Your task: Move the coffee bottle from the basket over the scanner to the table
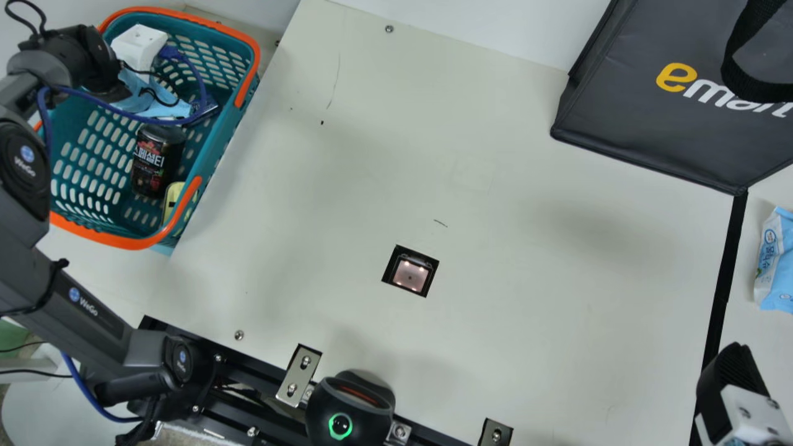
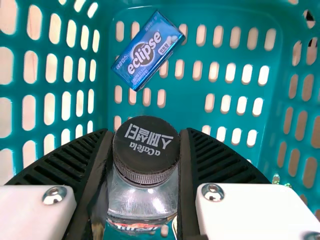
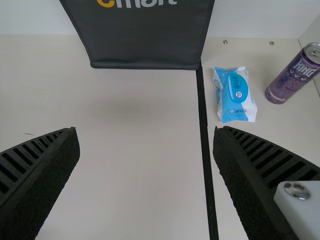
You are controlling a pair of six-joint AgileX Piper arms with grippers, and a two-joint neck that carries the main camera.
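Left wrist view showed the left claw (image 2: 145,133) pinching the coffee bottle (image 2: 142,194) near its cap, inside the basket (image 1: 105,238). The grasp seemed done; the pass over the scanner (image 1: 410,274) and setting down on the table (image 1: 526,279) remained.

In the main view, the picture's edges cut off the black bag (image 1: 644,130), wipes pack (image 1: 774,266), green-ringed device (image 1: 365,396) and right tool (image 1: 733,371); the left arm (image 1: 93,310) partly hid the basket (image 1: 249,46), whose rim overlapped a yellow item (image 1: 171,201).
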